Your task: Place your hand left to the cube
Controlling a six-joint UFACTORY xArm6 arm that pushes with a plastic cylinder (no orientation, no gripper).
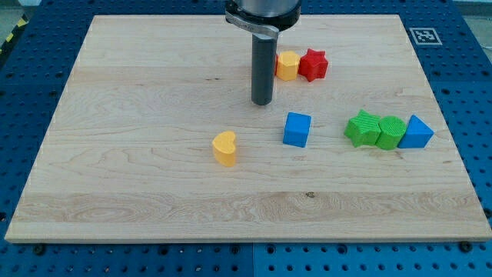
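Note:
A blue cube (pixel 297 129) sits on the wooden board (pixel 138 115) right of centre. My tip (pixel 263 102) is the lower end of a dark rod. It rests on the board just above and to the left of the blue cube, apart from it. A yellow heart-shaped block (pixel 225 148) lies to the left of the cube, lower in the view.
A yellow hexagonal block (pixel 287 65) and a red star block (pixel 313 65) touch each other right of the rod, near the view's top. A green star block (pixel 362 128), a green rounded block (pixel 390 132) and a blue triangular block (pixel 416 132) form a row at the right.

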